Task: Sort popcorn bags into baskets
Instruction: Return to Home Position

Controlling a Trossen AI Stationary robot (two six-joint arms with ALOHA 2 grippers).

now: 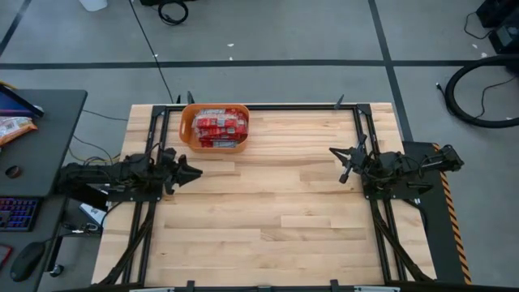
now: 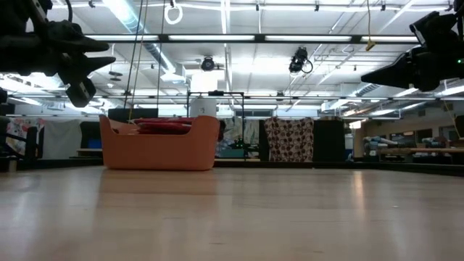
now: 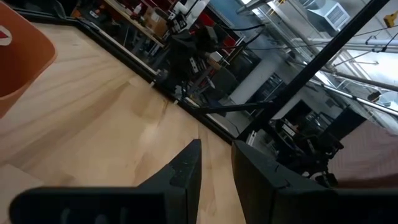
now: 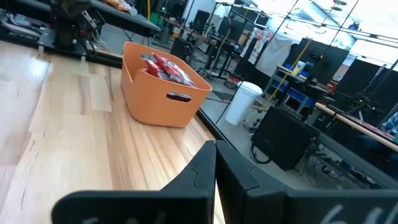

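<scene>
The orange basket (image 1: 188, 122) stands on the table at the far left and holds several red popcorn bags (image 1: 220, 127) piled inside. It also shows in the low view (image 2: 159, 148) and in the right wrist view (image 4: 155, 93), with the bags (image 4: 168, 67) reaching its rim. My left gripper (image 1: 197, 172) hovers above the table near its left edge, nearer than the basket. It is empty, with a narrow gap between its fingers (image 3: 216, 146). My right gripper (image 1: 334, 152) hovers near the right edge, shut and empty (image 4: 216, 146).
The bare wooden tabletop (image 1: 276, 211) stretches between the two arms and toward the near edge. A black frame rail (image 1: 268, 106) runs along the far edge behind the basket. A desk with a keyboard (image 1: 16, 215) stands beyond the table's left edge.
</scene>
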